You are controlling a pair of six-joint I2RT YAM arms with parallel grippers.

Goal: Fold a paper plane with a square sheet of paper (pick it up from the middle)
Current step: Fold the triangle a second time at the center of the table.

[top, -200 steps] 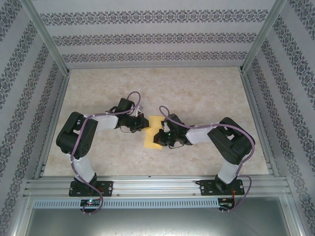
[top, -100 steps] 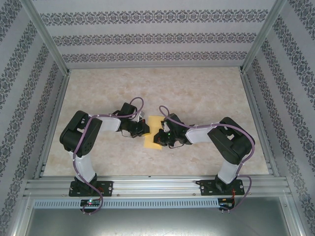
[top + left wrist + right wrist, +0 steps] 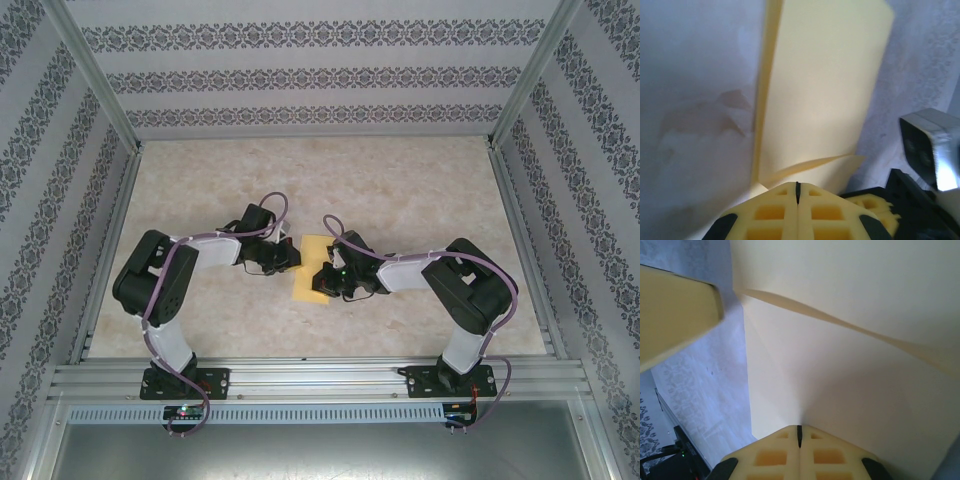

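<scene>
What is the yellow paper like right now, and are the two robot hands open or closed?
square sheet of paper: partly folded, lying on the table between the two grippers, with creases and a flap showing; not a pointed plane yet.
left gripper: shut, fingertips at the paper's near edge.
right gripper: shut, fingertips right at the paper; I cannot tell whether it pinches it.

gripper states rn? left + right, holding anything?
Left gripper: closed, tips at the folded yellow paper; whether it pinches it cannot be told.
Right gripper: closed, tips at the same paper; grip cannot be told.
</scene>
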